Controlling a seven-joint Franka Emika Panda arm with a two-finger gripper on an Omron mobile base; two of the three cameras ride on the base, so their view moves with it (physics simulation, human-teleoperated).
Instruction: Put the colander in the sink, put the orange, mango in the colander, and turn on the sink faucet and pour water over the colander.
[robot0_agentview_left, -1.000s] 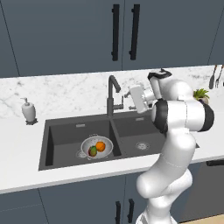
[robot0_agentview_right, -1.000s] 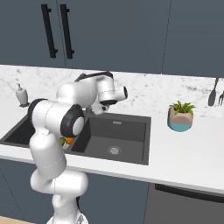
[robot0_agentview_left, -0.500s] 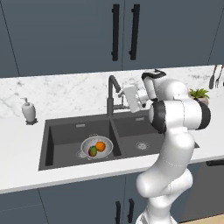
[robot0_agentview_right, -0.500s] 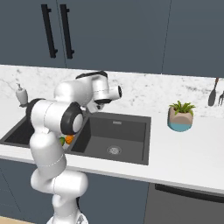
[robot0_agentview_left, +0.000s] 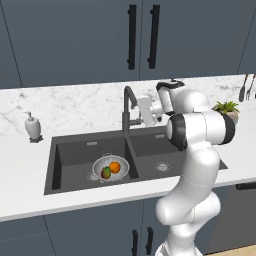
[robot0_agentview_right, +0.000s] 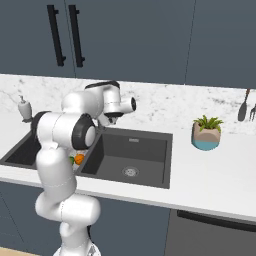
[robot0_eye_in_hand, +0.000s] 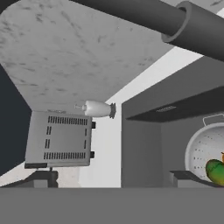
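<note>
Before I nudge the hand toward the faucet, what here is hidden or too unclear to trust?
- Faucet lever: in the left base view the gripper sits beside the sink faucet and covers it.
- Faucet: in the right base view the arm hides it.
- Orange: the hand view's right edge cuts it to a sliver beside the mango.
- Colander: the right base view's arm covers most of it.
- Water flow: too small to tell.

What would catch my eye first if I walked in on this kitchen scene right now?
Probably the big white robot arm rising in front of the dark double sink, its open gripper reaching up beside the tall dark faucet. Next, the bright spot of colour: a silver colander sitting in the left basin with an orange and a mango inside. A small potted plant stands on the marble counter to the right.
</note>
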